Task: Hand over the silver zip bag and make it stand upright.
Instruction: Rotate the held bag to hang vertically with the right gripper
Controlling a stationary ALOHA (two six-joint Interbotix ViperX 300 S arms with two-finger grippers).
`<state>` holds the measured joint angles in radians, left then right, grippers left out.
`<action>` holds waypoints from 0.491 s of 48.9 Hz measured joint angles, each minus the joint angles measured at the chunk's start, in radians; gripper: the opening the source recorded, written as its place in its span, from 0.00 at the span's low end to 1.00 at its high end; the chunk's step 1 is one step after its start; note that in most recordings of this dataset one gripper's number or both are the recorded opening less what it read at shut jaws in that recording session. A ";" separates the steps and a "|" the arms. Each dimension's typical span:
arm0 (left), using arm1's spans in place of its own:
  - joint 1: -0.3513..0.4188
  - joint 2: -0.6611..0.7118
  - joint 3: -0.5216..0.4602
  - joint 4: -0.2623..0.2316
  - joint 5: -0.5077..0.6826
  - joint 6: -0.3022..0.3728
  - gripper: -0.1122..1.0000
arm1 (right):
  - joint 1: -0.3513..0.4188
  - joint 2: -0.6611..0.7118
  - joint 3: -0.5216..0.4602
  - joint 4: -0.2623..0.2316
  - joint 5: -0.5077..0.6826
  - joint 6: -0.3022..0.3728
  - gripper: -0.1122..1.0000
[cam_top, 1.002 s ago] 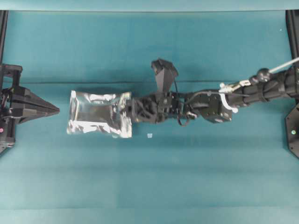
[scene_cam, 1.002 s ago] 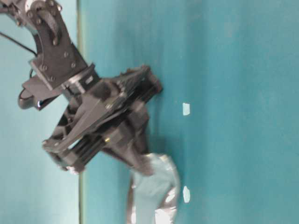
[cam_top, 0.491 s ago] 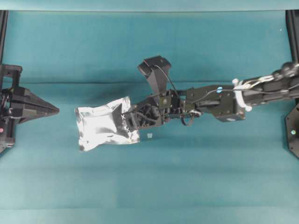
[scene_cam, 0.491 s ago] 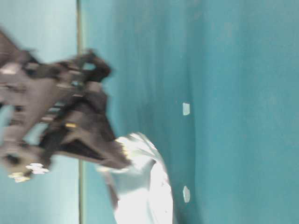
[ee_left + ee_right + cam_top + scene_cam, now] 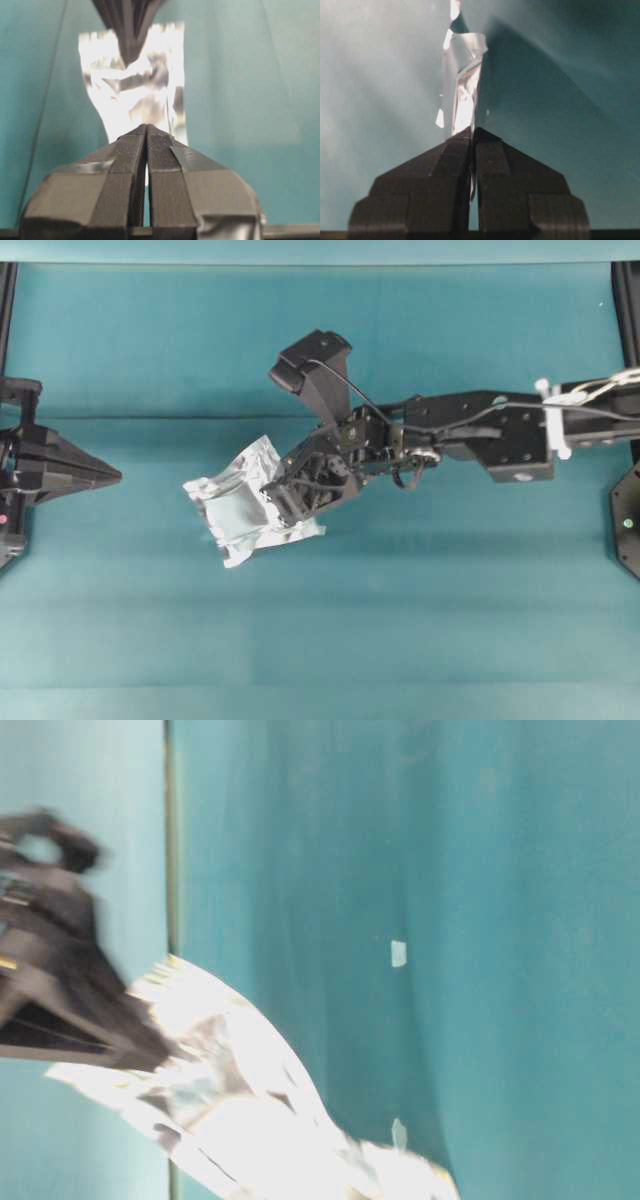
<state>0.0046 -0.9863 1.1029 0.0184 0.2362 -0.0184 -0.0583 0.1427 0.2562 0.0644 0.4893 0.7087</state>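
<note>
The silver zip bag [image 5: 240, 505] hangs in the air near the middle of the teal table, tilted, its right edge pinched by my right gripper [image 5: 283, 502], which is shut on it. In the right wrist view the bag [image 5: 462, 90] shows edge-on, rising from between the closed fingertips of the right gripper [image 5: 472, 131]. The table-level view has the crinkled bag [image 5: 230, 1100] blurred and lifted off the surface. My left gripper [image 5: 112, 476] waits shut at the far left edge, empty and well apart from the bag. Ahead of the left gripper [image 5: 146, 129], the left wrist view shows the bag [image 5: 135, 85].
Two tiny white bits [image 5: 398, 953] [image 5: 398, 1133] lie on the teal table cloth [image 5: 450, 620]. Dark frame posts [image 5: 625, 300] stand at the far corners. The right arm [image 5: 490, 425] stretches across from the right edge.
My right gripper has lifted the bag off the table and turned it, the bag now tilting and sitting a little further right. The left gripper has stayed in place.
</note>
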 measured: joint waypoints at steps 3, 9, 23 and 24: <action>0.000 -0.002 0.000 0.000 0.005 0.002 0.10 | 0.002 -0.006 -0.023 0.000 0.057 -0.034 0.12; 0.000 -0.009 0.000 0.000 0.011 0.002 0.10 | 0.003 -0.006 -0.083 0.000 0.189 -0.112 0.12; 0.000 -0.015 0.000 0.000 0.028 0.000 0.10 | 0.009 0.009 -0.229 0.000 0.434 -0.304 0.12; -0.002 -0.015 0.000 0.000 0.028 0.000 0.10 | 0.009 0.012 -0.238 0.000 0.449 -0.319 0.12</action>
<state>0.0031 -1.0017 1.1029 0.0184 0.2638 -0.0184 -0.0491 0.1549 0.0184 0.0644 0.9388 0.3896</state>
